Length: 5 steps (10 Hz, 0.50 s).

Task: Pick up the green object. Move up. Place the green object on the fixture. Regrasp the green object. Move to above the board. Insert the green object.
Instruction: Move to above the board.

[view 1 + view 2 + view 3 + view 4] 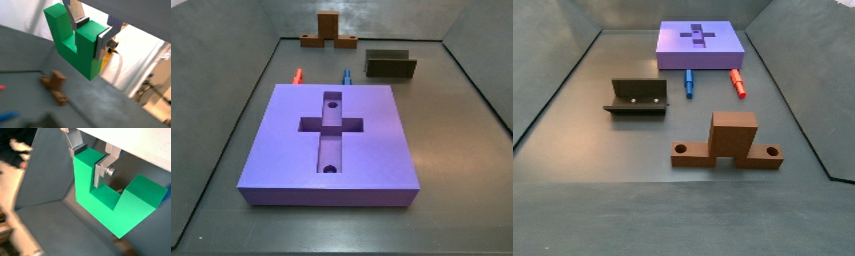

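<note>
No readable text, labels, brands, numbers or signs in any view. Gripper [93, 31] in both wrist views, clamped on the green object [75, 42], whose faces are plain, no print. The board [334, 140] in both side views: bare purple top, only the cross slot and two holes, no markings. The fixture [392, 65], at about 1 o'clock from the board in a side view: plain dark surface, no lettering. Brown wooden piece [730, 142]: unmarked. Red peg [738, 82] and blue peg [688, 82]: too small to tell any print.
</note>
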### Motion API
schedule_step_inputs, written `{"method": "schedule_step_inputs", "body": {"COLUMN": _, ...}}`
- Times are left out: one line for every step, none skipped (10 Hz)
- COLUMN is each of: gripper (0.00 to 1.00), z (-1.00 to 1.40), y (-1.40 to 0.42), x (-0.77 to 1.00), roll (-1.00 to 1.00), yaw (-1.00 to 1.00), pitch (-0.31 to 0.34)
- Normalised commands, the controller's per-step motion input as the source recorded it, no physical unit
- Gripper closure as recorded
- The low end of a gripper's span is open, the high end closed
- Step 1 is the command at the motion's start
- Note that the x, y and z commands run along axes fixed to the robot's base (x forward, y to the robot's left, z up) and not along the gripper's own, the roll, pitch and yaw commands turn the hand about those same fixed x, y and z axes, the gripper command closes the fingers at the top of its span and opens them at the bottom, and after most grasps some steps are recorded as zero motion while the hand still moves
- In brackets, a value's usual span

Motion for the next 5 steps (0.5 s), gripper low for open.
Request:
{"method": "schedule_step_inputs", "body": {"gripper": 1.00, "z": 0.24, "y": -1.38, "x": -1.40, "roll": -1.00, "yaw": -0.01, "pitch": 0.010}}
{"method": "schedule_step_inputs", "body": {"gripper": 1.00, "z": 0.22, "y": -1.36, "x": -1.40, "roll": -1.00, "yaw": 0.00, "pitch": 0.003}}
{"method": "schedule_step_inputs", "body": {"gripper": 1.00, "z": 0.23, "y": -1.34, "x": -1.40, "roll": -1.00, "yaw": 0.00, "pitch": -0.004}}
{"method": "schedule_step_inputs", "body": {"gripper": 1.00, "z": 0.22, "y": -1.33, "x": -1.40, "roll": -1.00, "yaw": 0.01, "pitch": -0.004}}
{"method": "schedule_step_inputs", "body": {"gripper": 1.00, "z": 0.12, "y": -0.74, "x": -0.81, "roll": -1.00, "yaw": 0.01, "pitch": -0.011}}
